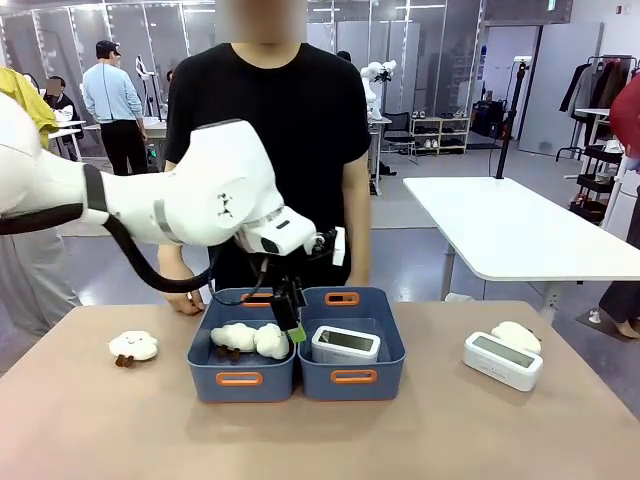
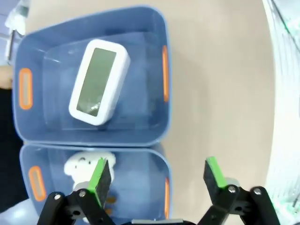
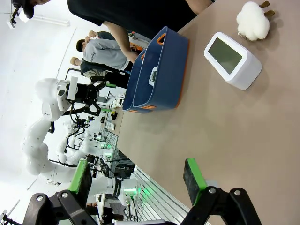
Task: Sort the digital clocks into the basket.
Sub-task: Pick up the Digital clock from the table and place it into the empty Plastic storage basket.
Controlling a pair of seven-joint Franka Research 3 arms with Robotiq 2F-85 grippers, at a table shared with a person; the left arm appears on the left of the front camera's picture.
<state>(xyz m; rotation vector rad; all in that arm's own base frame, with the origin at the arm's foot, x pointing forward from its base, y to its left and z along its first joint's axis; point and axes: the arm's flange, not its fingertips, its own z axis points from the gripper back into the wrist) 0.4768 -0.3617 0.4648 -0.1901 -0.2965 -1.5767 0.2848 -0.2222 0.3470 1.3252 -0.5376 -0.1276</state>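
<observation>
Both pairs of jaws stand spread wide and hold nothing. The left gripper (image 1: pixel 290 322) hangs above the line where 2 blue baskets touch side by side, in the middle of the table (image 1: pixel 420 440). In the left wrist view its green pads (image 2: pixel 101 180) are open, one over the left basket and the other over the bare table. The right basket (image 1: pixel 385 380) holds 1 digital clock (image 1: pixel 345 344), which lies there with its grey-green face up. The left basket (image 1: pixel 205 380) holds white cloud toys (image 1: pixel 248 340). The second digital clock (image 1: pixel 503 360) stands on the table at the right, well apart from the baskets, and a cloud toy (image 1: pixel 520 335) lies just behind it. Another cloud toy (image 1: pixel 133 347) lies at the left. The right gripper (image 3: pixel 138 180) hovers over the bare table, with this second clock farther off in front of it. A person in a black shirt (image 1: pixel 270 130) stands at the far side.
</observation>
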